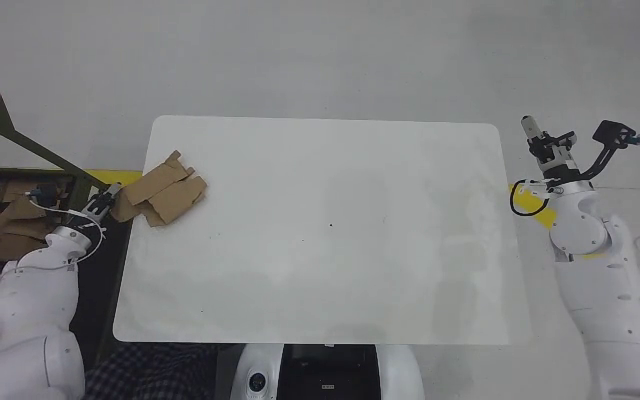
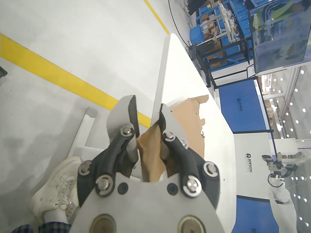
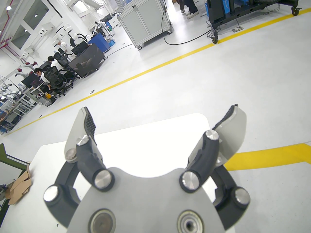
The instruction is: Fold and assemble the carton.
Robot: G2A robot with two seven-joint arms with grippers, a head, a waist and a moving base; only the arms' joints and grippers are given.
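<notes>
Top view: tabletop (image 1: 330, 250), white and rounded at the corners, takes up the middle of the frame. Carton (image 1: 165, 192), brown cardboard, not yet assembled, lies crumpled and partly folded at the left of the frame. It sits just inside the tabletop's left edge, with one flap overhanging toward the arm there. Left gripper (image 1: 105, 207) meets that overhanging flap from off the left edge; this looks like an edge hold being taken, to draw or steady the sheet before folding. Right gripper (image 1: 548, 142) sits at the upper right of the frame, beyond the tabletop's right edge and well apart from the carton; it looks parked to leave the working area free. Left wrist view: left gripper (image 2: 147, 116) has its fingers drawn close on a cardboard flap that runs between them back toward the palm, so it is closing on the carton (image 2: 192, 122), the rest of which spreads onto the tabletop beyond. Right wrist view: right gripper (image 3: 159, 122) has its fingers spread wide with nothing between them, above the near corner of the tabletop (image 3: 48, 153). The carton (image 3: 19, 187) lies at the far end, small, out of this arm's immediate reach. Judgement: the task is at an early stage, with no wall raised.
</notes>
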